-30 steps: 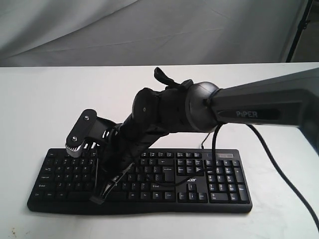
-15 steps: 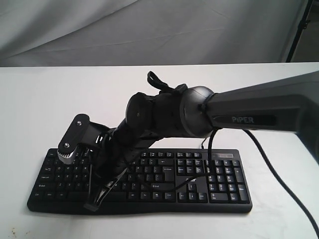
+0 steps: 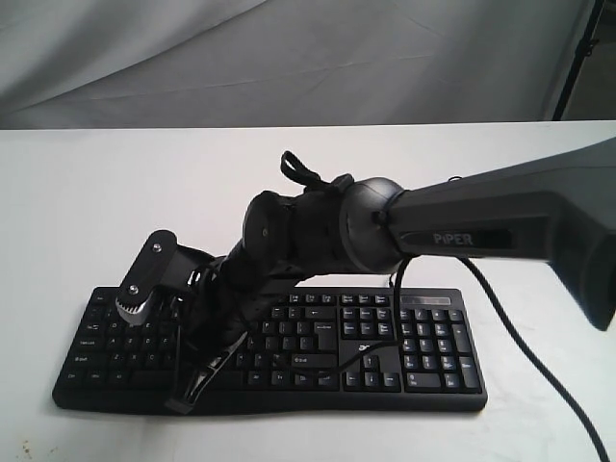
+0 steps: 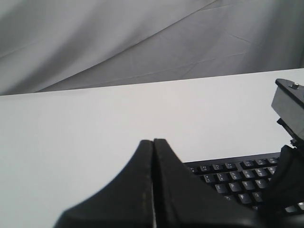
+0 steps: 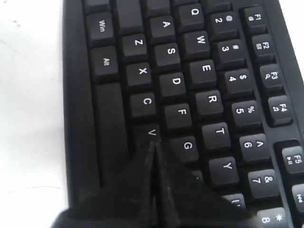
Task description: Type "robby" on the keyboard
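Note:
The black keyboard [image 3: 385, 348] lies flat on the white table, near its front edge. My right gripper [image 3: 182, 401] reaches across from the right and slants down over the keyboard's left half, shut with nothing in it. In the right wrist view its tip [image 5: 152, 142] sits at the edge of the V key [image 5: 151, 133], beside G, with the keyboard [image 5: 204, 71] filling the frame. My left gripper [image 4: 153, 140] is shut and empty, well above the table beside the keyboard's [image 4: 237, 176] left end. It does not show in the exterior view.
The right arm [image 3: 481, 226] spans the keyboard's middle and right part, and its wrist camera bracket [image 3: 144, 279] hangs over the left keys. A black cable [image 3: 539, 361] trails off to the front right. Grey cloth [image 3: 289, 58] backs the white table [image 3: 87, 192].
The right arm has shifted only slightly, keeping its shut gripper tip over the keyboard's front left rows.

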Available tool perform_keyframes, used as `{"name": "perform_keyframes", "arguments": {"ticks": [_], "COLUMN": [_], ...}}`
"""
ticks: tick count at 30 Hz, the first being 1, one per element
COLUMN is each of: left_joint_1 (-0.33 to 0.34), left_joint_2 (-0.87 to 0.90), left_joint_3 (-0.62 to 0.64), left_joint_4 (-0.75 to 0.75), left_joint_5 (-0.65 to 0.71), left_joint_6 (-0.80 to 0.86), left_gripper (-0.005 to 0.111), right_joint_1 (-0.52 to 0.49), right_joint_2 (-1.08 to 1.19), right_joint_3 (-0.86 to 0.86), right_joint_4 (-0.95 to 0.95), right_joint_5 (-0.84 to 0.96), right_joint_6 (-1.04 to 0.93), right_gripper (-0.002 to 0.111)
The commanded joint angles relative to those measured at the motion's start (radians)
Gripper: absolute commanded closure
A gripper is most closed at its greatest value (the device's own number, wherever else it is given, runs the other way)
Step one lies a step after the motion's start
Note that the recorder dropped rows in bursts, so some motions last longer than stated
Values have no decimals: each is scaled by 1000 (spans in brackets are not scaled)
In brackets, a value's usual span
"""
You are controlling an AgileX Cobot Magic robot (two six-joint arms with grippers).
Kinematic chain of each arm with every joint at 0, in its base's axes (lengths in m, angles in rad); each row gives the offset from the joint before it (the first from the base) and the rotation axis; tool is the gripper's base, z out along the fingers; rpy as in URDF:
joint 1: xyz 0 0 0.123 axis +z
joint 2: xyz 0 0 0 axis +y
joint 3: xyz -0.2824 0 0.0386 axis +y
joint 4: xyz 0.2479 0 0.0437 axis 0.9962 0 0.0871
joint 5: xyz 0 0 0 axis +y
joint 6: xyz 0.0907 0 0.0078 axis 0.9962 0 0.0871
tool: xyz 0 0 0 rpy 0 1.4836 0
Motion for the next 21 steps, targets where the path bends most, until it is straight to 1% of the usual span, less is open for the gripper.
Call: {"name": "perform_keyframes", "arguments": {"ticks": [1,21], "left_joint_1": [-6,-6], "left_joint_2": [-3,-3], "left_joint_3": [4,4], "left_joint_4": [5,5], "left_joint_5": [-5,-5], "left_joint_6": [-3,-3], "left_gripper": [107,107], "right_joint_1": [3,7], "right_joint_2": [-3,21], "right_joint_3": [-6,-6], "right_joint_4": [9,16], "right_joint_5": [-12,-15], "right_joint_6": [-2,-3], "right_gripper": [108,108]}}
